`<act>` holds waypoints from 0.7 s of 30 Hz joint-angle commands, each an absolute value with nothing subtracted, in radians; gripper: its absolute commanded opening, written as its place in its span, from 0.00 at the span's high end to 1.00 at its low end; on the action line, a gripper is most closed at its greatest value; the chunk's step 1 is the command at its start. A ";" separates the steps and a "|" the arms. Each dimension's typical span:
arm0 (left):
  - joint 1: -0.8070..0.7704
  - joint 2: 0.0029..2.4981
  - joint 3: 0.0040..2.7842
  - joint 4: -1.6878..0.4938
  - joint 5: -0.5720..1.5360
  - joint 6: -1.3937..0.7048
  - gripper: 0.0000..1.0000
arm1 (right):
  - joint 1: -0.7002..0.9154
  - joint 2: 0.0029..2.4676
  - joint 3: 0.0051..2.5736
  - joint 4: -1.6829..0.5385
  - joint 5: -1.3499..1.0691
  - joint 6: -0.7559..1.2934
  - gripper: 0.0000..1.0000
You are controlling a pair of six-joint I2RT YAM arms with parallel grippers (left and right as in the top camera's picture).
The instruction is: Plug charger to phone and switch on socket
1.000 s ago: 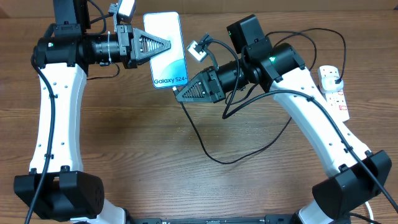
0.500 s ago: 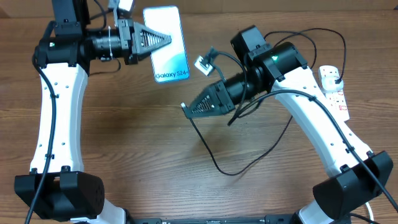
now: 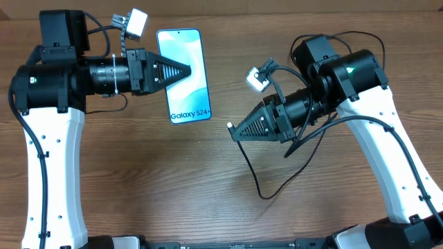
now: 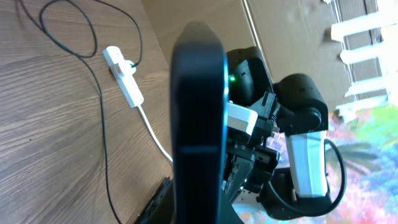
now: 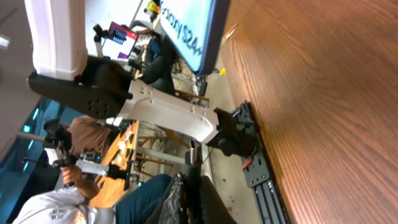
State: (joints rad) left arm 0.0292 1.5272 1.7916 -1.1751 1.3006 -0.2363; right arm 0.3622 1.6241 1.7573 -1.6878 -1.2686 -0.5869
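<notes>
Left gripper (image 3: 184, 70) is clenched on the phone (image 3: 194, 93), gripping it from its left long edge. The phone sits at far centre-left, screen up and lit, reading "Galaxy S24+". In the left wrist view it shows edge-on between the fingers.

Right gripper (image 3: 235, 131) is to the right of the phone and apart from it, its tips pointing left. It is closed on the charger (image 3: 261, 196) at the connector tip (image 3: 229, 125). The tip is clear of the phone's near end. The slack cable loops toward the near side over the table (image 3: 138, 180), then runs back right.

The socket (image 4: 124, 81) is seen only in the left wrist view. It lies flat on the wood with a white plug (image 4: 128, 64) seated in it. I cannot tell the switch position.
</notes>
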 commanded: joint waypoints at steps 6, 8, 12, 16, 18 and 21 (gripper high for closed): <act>-0.060 1.522 1.808 -1.020 1.186 -0.416 0.96 | 0.365 1.601 1.779 -1.650 -1.339 -0.659 0.96; -0.076 1.522 1.808 -0.931 1.154 -0.526 0.95 | 0.365 1.601 1.779 -1.623 -1.354 -0.654 0.96; -0.106 1.522 1.808 -0.842 1.089 -0.656 0.95 | 0.365 1.601 1.779 -1.539 -1.356 -0.575 0.96; -0.126 1.523 1.808 -0.809 1.081 -0.679 0.96 | 0.365 1.601 1.779 -1.440 -1.352 -0.475 0.96; -0.126 1.523 1.808 -0.808 1.081 -0.689 0.96 | 0.365 1.601 1.779 -1.387 -1.344 -0.416 0.96; -0.126 1.523 1.808 -0.796 1.081 -0.690 0.96 | 0.365 1.601 1.779 -1.294 -1.345 -0.323 0.96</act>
